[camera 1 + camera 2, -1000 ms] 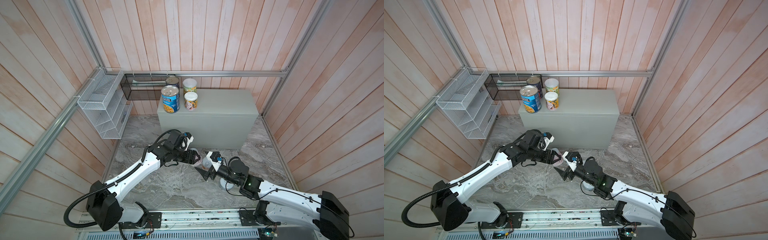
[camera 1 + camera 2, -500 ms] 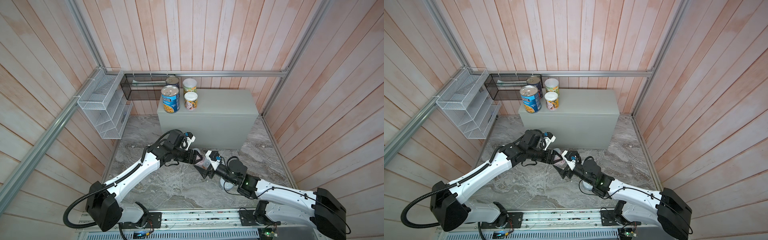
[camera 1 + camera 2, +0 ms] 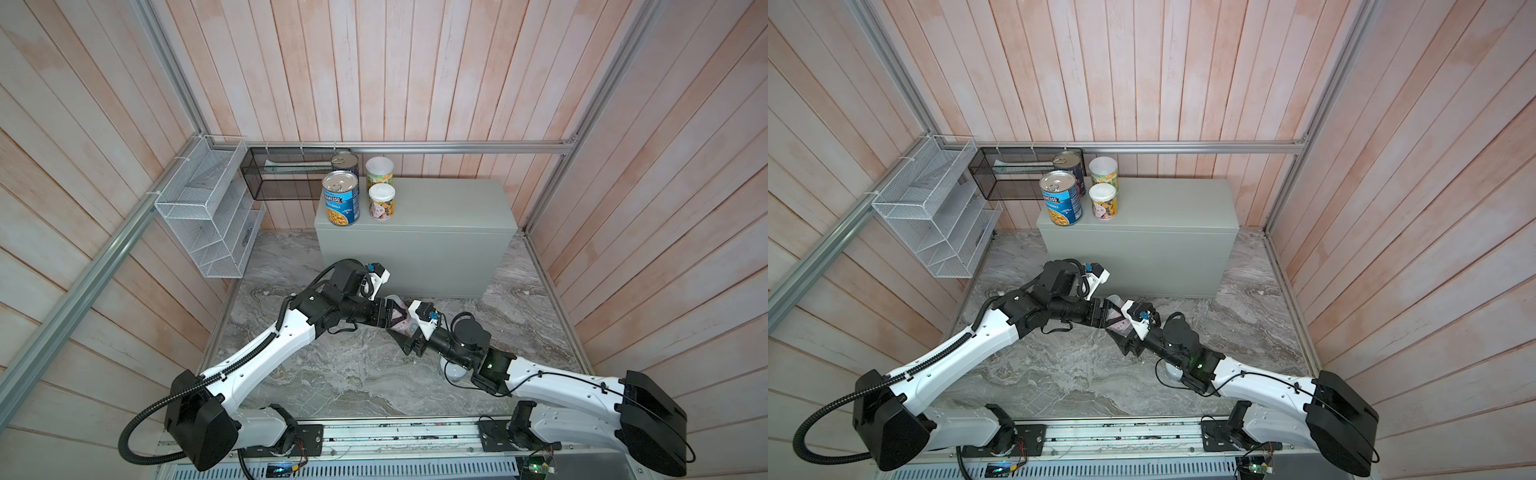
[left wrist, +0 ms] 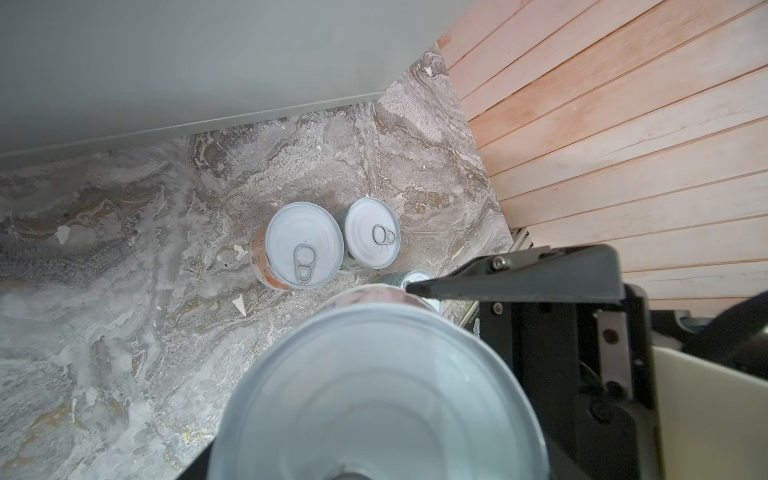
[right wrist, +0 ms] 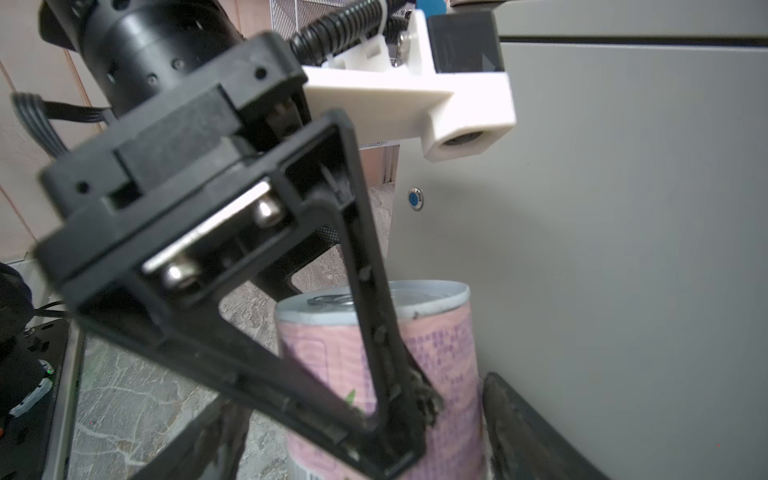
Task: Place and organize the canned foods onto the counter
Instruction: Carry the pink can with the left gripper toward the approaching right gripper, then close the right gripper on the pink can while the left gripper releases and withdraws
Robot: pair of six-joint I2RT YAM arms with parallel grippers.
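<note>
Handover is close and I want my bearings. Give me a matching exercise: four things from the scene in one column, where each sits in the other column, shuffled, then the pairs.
Things
1. blue Progresso can
2. pink-labelled can
3. pair of short pull-tab cans
4. white wire rack

Places
A. standing on the marble floor
B. hung on the wooden wall
C. between the fingers of the left gripper
D. on top of the counter, at its left end

Pairs: 1-D, 2-C, 3-A, 4-B

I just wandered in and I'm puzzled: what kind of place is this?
Probably a mock pantry corner built for robot testing: plank walls, cans on a grey-green cabinet, two robot arms mounted in front.
</note>
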